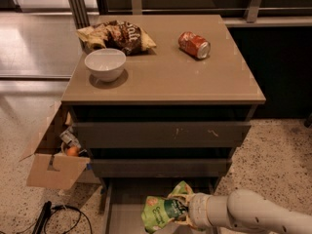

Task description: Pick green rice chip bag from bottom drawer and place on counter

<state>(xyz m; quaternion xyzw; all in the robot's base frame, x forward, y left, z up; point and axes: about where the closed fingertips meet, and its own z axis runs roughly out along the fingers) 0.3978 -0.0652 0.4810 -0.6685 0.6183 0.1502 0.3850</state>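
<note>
The green rice chip bag [163, 209] is a glossy light-green pouch held just above the open bottom drawer [127, 206], at the bottom of the view. My gripper [182, 207] comes in from the lower right on a white arm and is shut on the bag's right side, its fingers mostly hidden behind the pouch. Above the three drawers lies the tan counter [165, 74].
On the counter stand a white bowl [105, 64], a brown-and-cream chip bag [117, 34] and a red soda can [194, 44] on its side. An open cardboard box [54, 155] with clutter sits left of the cabinet. Cables [58, 216] lie on the floor.
</note>
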